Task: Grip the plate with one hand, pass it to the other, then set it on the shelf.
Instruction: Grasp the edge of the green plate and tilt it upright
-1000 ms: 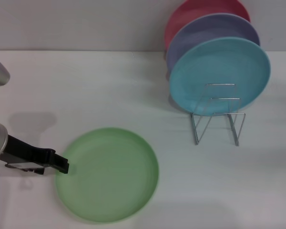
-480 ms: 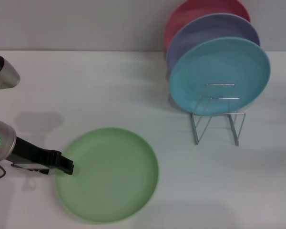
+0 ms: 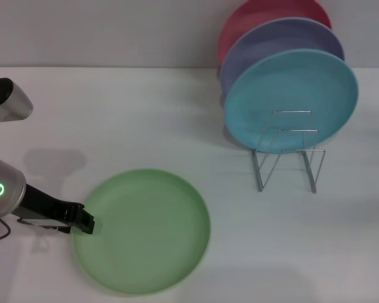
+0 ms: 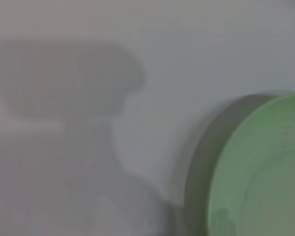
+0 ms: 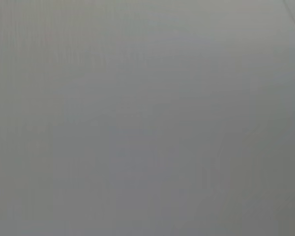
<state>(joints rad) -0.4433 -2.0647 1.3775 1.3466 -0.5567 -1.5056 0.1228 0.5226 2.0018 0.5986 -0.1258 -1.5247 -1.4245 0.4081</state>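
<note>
Large round light green plastic plate (image 3: 142,230), plain and matte with a shallow raised rim, lying flat on the white counter (image 3: 114,120), near the front and left of centre. Also seen in part in the left wrist view (image 4: 258,167), its rim casting a shadow on the counter.

Left gripper (image 3: 83,221), black, 2-fingered, on a silver cylindrical arm (image 3: 3,189) with a small green ring light glowing, reaching low across the counter from the left edge. Tips right at the left rim of the light green plate, touching or just about touching. Jaws still fairly wide apart at the rim, closing; cannot tell whether around it or merely against it.

Right gripper nowhere in sight; right wrist view filled by a plain grey surface only.

Small silver wire plate rack (image 3: 289,151) with thin upright loops and angled legs, standing at the right side of the counter, well apart from the light green plate. 3 plates upright in it: light blue plate (image 3: 290,95) in front, lavender plate (image 3: 284,38) behind it, red plate (image 3: 265,12) at the back.
</note>
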